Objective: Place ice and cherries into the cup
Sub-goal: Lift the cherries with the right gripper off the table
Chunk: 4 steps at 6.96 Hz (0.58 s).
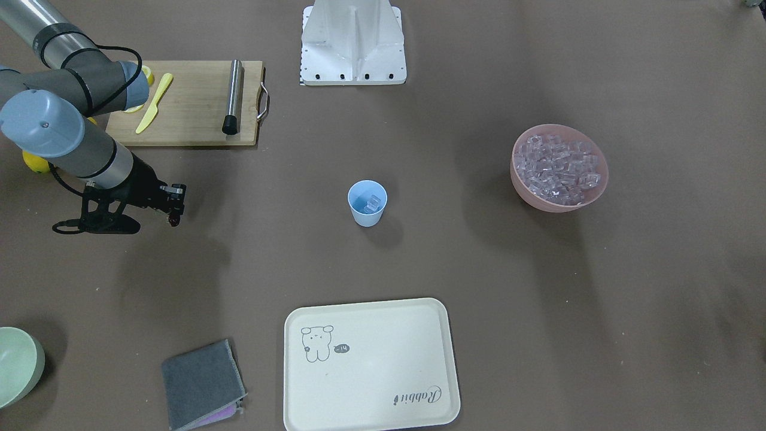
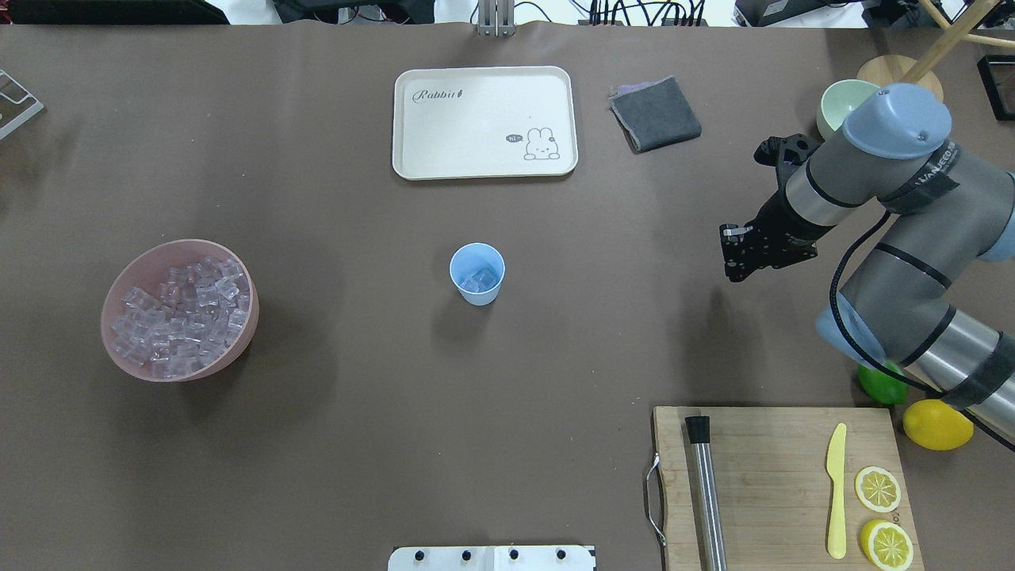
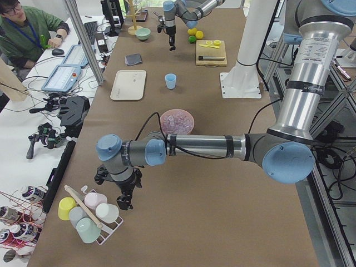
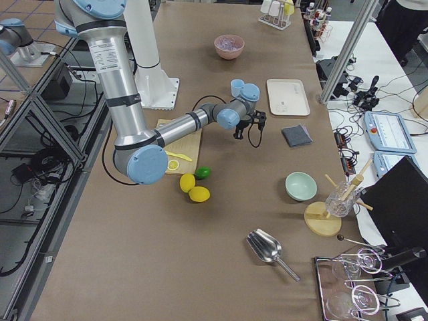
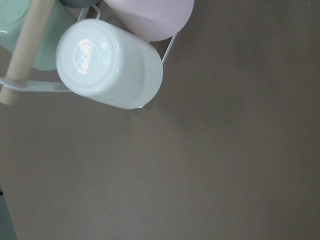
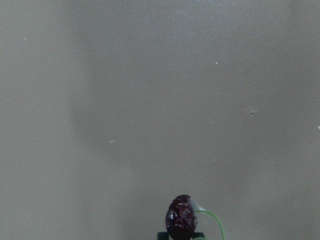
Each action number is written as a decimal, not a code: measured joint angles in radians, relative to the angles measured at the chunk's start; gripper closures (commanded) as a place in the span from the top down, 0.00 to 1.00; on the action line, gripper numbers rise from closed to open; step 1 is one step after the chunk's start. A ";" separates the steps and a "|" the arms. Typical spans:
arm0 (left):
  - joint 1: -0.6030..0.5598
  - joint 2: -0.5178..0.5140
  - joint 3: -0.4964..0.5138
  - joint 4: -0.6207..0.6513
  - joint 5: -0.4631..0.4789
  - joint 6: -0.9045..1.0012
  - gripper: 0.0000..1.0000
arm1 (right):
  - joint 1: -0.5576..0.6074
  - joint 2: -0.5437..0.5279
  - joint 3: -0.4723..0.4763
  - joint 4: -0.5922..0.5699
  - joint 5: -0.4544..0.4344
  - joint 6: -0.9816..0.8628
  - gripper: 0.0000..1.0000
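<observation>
At the bottom edge of the right wrist view, a dark cherry [image 6: 180,217] with its green stem sits clenched in the right jaws. The cup [image 2: 476,274], with ice [image 2: 480,279] already inside, stands upright in the middle of the table [image 2: 595,349]. It is well apart from those jaws, toward the robot's left. The right arm [image 2: 864,182] looks the nearer one. The left jaws are released. The tray [image 2: 476,119] reads "Rabbit".

Right gripper [image 2: 736,262] points down, closed on a cherry; left gripper [image 3: 124,199] hangs low, open
</observation>
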 measured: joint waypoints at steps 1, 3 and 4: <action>0.000 -0.002 -0.001 0.000 -0.003 0.000 0.97 | 0.000 0.019 0.004 0.000 0.002 0.025 0.26; 0.000 -0.005 -0.002 0.000 -0.026 -0.001 0.97 | -0.002 0.059 0.006 0.001 0.003 0.040 0.26; 0.000 -0.005 -0.001 0.000 -0.033 -0.001 0.97 | -0.005 0.080 0.006 0.003 0.004 0.042 0.23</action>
